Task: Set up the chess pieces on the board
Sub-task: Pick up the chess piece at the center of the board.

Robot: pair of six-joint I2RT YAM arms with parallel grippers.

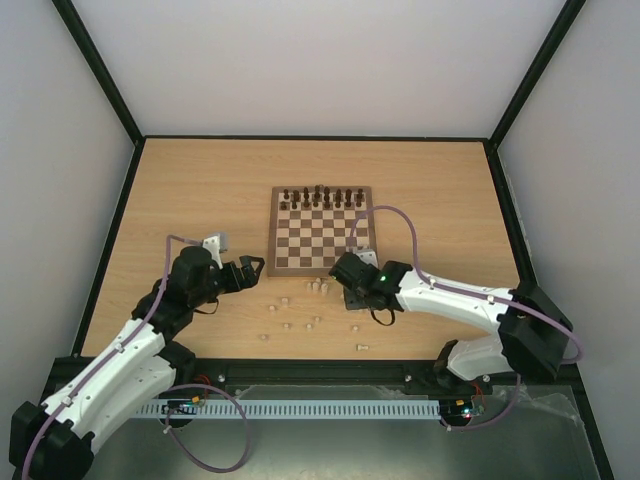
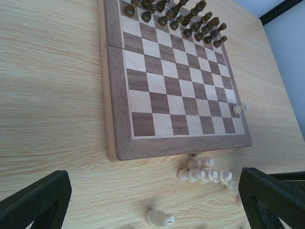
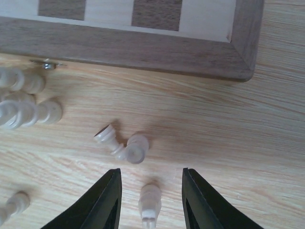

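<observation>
Checkered brown-cream board (image 2: 167, 90), brown border; cream chess pieces (image 2: 202, 175).

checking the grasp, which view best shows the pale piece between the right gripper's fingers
Right wrist: the pale piece sits close up inside the open right gripper. Top external hides it under the gripper; left wrist doesn't clearly show it.

Scattered chess pieces (image 1: 318, 287) before the board (image 1: 310, 246), dark pieces (image 1: 320, 198) on far rows

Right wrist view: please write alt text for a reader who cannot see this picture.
The right gripper, open, has a pale chess piece between its fingers without touching it, on the wooden table. Other pale pieces lie just beyond and to the left, and a corner of the board runs along the top.
</observation>
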